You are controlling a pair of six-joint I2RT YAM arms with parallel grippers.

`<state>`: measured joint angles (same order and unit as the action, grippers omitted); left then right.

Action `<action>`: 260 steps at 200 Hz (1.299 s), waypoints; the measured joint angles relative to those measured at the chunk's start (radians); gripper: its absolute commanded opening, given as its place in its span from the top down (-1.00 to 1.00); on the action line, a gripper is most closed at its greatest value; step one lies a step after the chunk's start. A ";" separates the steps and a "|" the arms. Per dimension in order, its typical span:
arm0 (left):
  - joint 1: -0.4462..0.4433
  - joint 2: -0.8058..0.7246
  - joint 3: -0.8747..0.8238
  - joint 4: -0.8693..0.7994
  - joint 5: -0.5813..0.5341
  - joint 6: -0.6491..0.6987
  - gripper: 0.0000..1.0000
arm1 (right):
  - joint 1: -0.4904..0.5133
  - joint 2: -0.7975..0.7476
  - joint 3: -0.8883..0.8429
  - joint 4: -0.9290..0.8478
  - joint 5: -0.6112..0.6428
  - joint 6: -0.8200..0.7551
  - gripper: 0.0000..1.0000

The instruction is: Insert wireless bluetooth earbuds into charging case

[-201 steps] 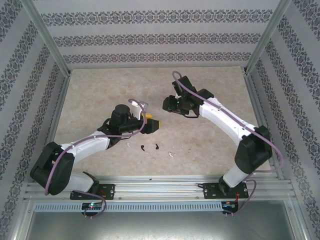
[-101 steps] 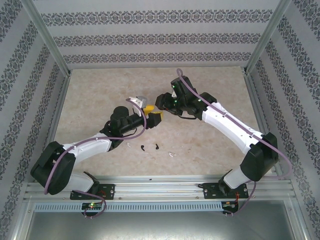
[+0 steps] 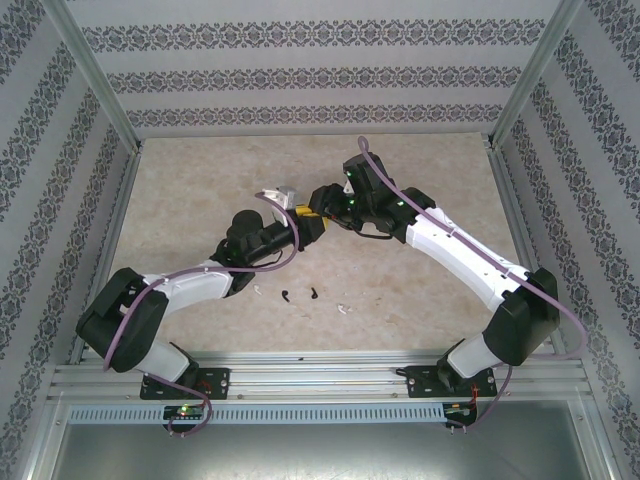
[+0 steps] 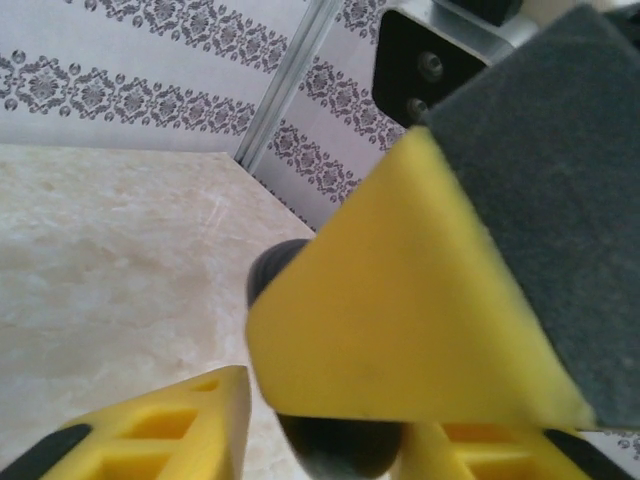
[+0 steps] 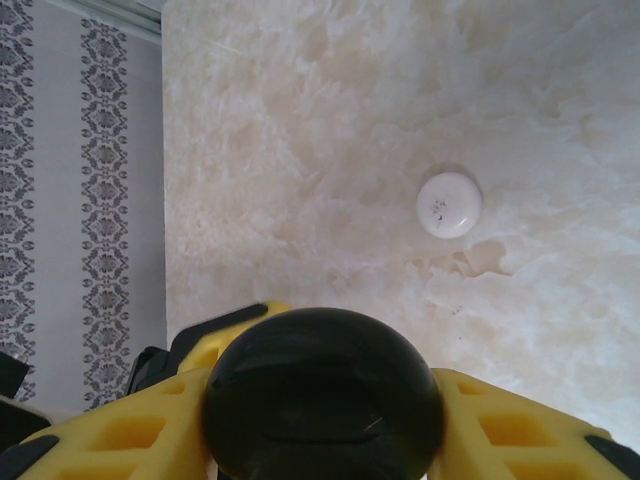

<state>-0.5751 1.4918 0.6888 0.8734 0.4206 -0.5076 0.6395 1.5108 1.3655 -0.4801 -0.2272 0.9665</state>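
Observation:
My right gripper (image 5: 325,405) is shut on a round black charging case (image 5: 325,390), held above the table between its yellow fingers (image 5: 510,425). My left gripper (image 4: 330,445) has come up against it, nose to nose, at mid-table (image 3: 303,228). The black case (image 4: 340,450) sits between the left jaws; the right gripper's big yellow finger (image 4: 400,300) hides whether they press on it. Two black earbuds (image 3: 287,295) (image 3: 313,292) and two white earbuds (image 3: 258,291) (image 3: 343,308) lie on the table near the front.
A round white case (image 5: 449,204) lies closed on the marble tabletop (image 5: 330,120) below the right gripper. Patterned walls and metal posts (image 3: 105,95) enclose the table. The aluminium rail (image 3: 320,375) with the arm bases runs along the near edge.
The left arm has stretched forward and right until its gripper meets the right one, and its jaws have narrowed round the black case. The right gripper shifted slightly left, still holding the case.

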 measured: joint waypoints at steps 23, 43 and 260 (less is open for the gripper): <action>0.000 0.002 0.007 0.007 0.007 -0.015 0.62 | -0.001 -0.001 0.000 0.014 0.002 0.000 0.10; 0.001 0.002 0.008 0.010 0.009 -0.031 0.70 | -0.001 -0.001 -0.001 0.019 0.005 0.000 0.04; 0.176 -0.131 0.153 -0.150 0.487 -0.360 0.83 | -0.203 -0.250 -0.207 0.423 -0.378 -0.109 -0.20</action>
<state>-0.3988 1.3609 0.8413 0.7231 0.9073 -0.8677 0.4366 1.2606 1.1584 -0.0570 -0.6056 0.8570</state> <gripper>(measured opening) 0.205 0.625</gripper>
